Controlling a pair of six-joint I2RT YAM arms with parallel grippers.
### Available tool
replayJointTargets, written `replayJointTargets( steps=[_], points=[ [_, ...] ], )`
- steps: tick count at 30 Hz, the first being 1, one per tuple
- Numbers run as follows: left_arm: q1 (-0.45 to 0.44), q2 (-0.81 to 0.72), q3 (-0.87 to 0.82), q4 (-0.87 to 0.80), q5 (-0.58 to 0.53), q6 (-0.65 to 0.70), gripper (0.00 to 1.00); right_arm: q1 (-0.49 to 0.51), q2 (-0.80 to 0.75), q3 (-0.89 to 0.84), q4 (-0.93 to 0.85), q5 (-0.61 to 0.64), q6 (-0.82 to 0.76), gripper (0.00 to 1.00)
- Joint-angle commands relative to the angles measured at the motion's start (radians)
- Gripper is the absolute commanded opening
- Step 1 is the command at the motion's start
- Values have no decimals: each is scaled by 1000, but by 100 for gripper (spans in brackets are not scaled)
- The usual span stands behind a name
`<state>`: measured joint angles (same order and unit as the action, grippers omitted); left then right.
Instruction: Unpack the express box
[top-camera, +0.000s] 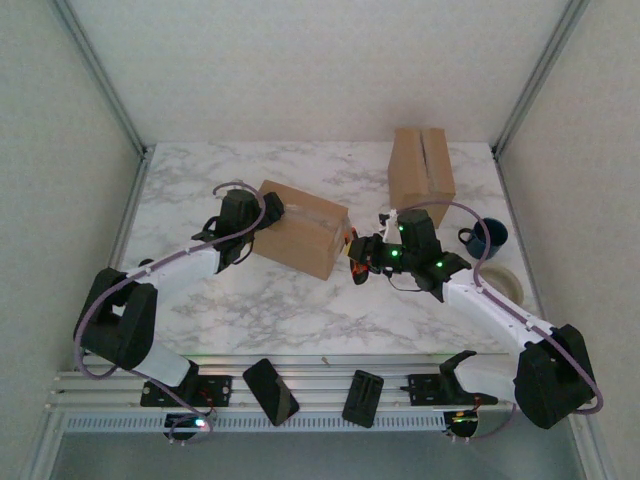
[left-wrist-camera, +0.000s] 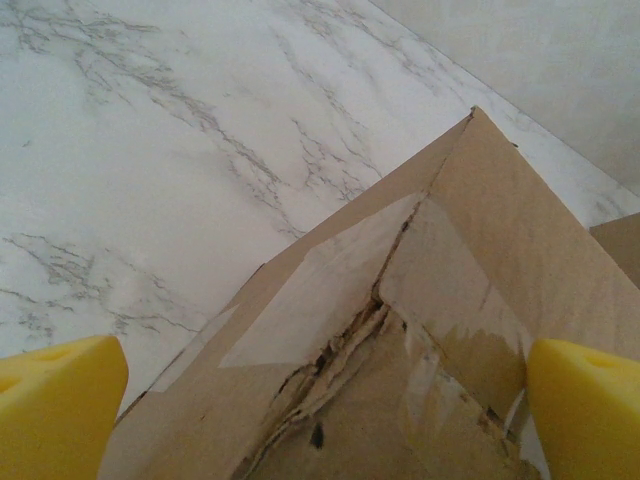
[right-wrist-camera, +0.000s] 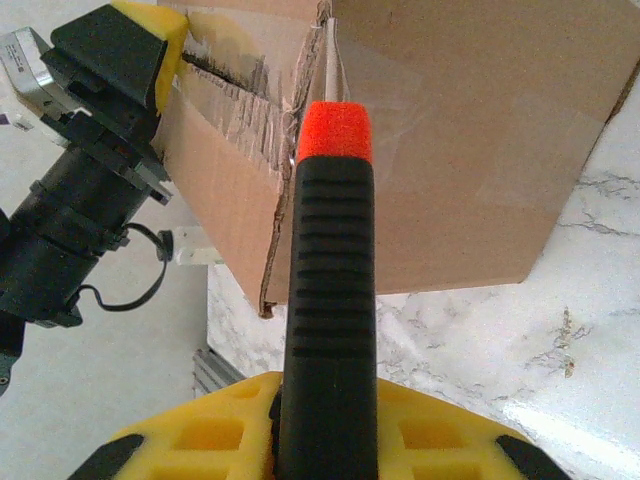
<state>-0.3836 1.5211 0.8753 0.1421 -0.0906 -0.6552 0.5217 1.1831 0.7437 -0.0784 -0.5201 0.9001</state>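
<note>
Right claw (top-camera: 362, 262) pinches the cutter (right-wrist-camera: 328, 300) at the box (top-camera: 300, 232); left claw (top-camera: 262, 212) spread wide

Box (left-wrist-camera: 420, 330) cropped at bottom edge, its contents hidden, black tool (right-wrist-camera: 330, 300) blade indiscernible

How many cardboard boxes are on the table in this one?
2. The taped box lies mid-table; the other box stands upright at the far right, beyond the blue mug. A third could be hidden behind them.
</note>
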Motion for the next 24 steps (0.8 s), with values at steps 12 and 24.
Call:
replayJointTargets(
  steps=[12, 24],
  points=[
    [-9, 86, -53, -211, 14, 16, 99, 32, -45, -15, -41, 17, 19, 0],
    [-9, 83, -51, -210, 17, 17, 99, 33, -68, -8, -54, 18, 16, 0]
  ],
)
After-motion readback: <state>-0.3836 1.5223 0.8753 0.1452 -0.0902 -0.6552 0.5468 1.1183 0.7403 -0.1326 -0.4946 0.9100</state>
